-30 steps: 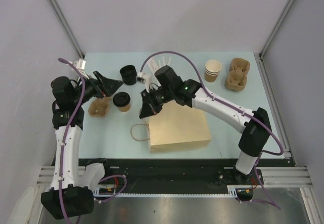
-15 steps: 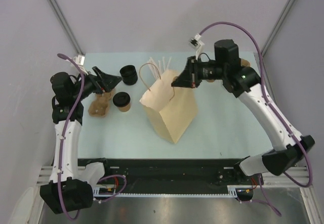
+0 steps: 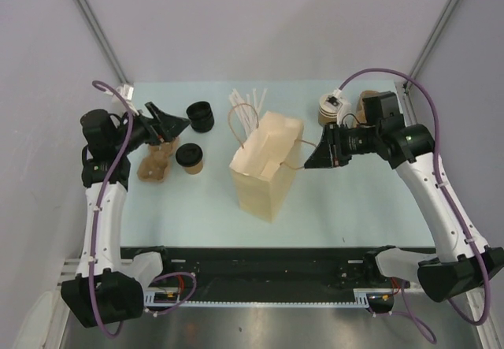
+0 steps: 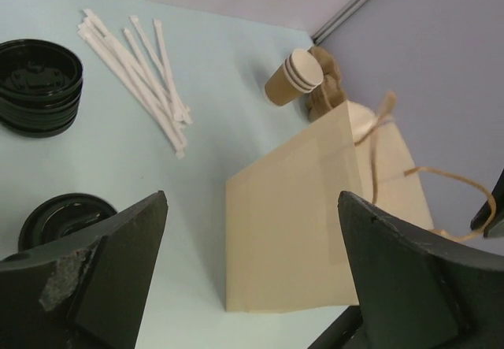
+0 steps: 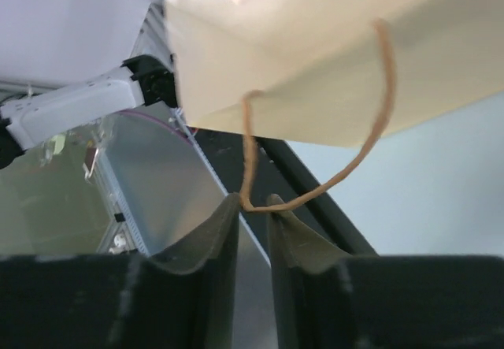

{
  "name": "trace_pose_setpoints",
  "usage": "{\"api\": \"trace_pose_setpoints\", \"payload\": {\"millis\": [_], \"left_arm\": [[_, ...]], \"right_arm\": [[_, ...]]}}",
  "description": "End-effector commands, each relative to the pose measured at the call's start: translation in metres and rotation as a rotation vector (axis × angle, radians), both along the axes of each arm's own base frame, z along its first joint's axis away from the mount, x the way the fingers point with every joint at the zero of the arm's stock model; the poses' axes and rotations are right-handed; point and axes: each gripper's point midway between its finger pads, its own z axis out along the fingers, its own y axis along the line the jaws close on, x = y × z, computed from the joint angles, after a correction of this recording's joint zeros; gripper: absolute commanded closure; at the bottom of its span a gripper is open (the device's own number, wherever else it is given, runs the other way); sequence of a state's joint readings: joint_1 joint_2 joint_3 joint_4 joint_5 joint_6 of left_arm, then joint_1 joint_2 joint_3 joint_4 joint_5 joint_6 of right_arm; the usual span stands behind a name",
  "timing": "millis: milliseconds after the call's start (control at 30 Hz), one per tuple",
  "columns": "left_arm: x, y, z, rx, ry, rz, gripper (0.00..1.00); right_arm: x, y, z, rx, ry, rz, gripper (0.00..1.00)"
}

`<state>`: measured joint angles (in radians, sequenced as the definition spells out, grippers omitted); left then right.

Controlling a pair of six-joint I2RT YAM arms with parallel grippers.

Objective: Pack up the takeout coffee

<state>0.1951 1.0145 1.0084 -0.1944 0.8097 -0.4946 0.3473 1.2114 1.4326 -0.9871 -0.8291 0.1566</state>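
Straws [image 3: 250, 99], lid stack [image 3: 200, 116], perhaps cup carrier [image 3: 154, 165]

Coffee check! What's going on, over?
Left gripper open near coffee. Right gripper barely open, bag handle between fingers. Coffee on table, lidded, unpacked. Bag upright; nothing between.

The left arm [image 3: 102, 207] rises from its base and bends at the elbow, with the wrist level and pointing right. The left gripper [image 3: 170, 123] gapes wide. The right arm [image 3: 445, 199] arches up, its wrist aimed left. The right gripper [image 3: 309, 160] holds its fingers [image 5: 209, 243] only narrowly apart.
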Motion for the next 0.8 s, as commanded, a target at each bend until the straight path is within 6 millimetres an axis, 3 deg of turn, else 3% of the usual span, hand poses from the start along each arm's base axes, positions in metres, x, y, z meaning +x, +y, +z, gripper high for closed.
{"api": "trace_pose_setpoints", "payload": {"millis": [0, 33, 200, 367, 433, 467, 500, 567, 633, 733, 767], "left_arm": [[0.002, 0.013, 0.008, 0.140, -0.044, 0.020, 0.02], [0.002, 0.015, -0.003, 0.152, 0.006, 0.017, 0.01], [0.007, 0.031, -0.003, 0.358, 0.003, -0.023, 0.00], [0.013, 0.059, -0.004, 0.546, 0.047, -0.063, 0.00], [0.022, 0.072, -0.016, 0.579, 0.090, -0.083, 0.01], [0.025, 0.076, -0.009, 0.613, 0.057, -0.101, 0.00], [0.029, 0.082, -0.021, 0.603, 0.109, -0.118, 0.00], [0.035, 0.088, -0.018, 0.616, 0.098, -0.130, 0.00], [0.040, 0.094, -0.029, 0.603, 0.133, -0.139, 0.00], [0.045, 0.096, -0.034, 0.584, 0.143, -0.144, 0.00], [0.045, 0.096, -0.037, 0.579, 0.149, -0.146, 0.00]], "right_arm": [[0.003, -0.031, 0.007, -0.020, -0.015, -0.068, 0.69], [0.005, -0.035, 0.008, -0.025, -0.019, -0.077, 0.66], [0.019, -0.057, 0.021, -0.040, -0.056, -0.144, 0.57], [0.040, -0.073, 0.041, -0.057, -0.155, -0.169, 0.29], [0.051, -0.077, 0.049, -0.078, -0.214, -0.166, 0.19], [0.058, -0.079, 0.053, -0.085, -0.241, -0.166, 0.17], [0.064, -0.080, 0.056, -0.097, -0.263, -0.177, 0.15], [0.084, -0.081, 0.064, -0.107, -0.317, -0.177, 0.10], [0.101, -0.082, 0.073, -0.125, -0.366, -0.190, 0.07], [0.128, -0.074, 0.062, -0.176, -0.368, -0.163, 0.05], [0.131, -0.070, 0.068, -0.184, -0.390, -0.151, 0.04]]}}
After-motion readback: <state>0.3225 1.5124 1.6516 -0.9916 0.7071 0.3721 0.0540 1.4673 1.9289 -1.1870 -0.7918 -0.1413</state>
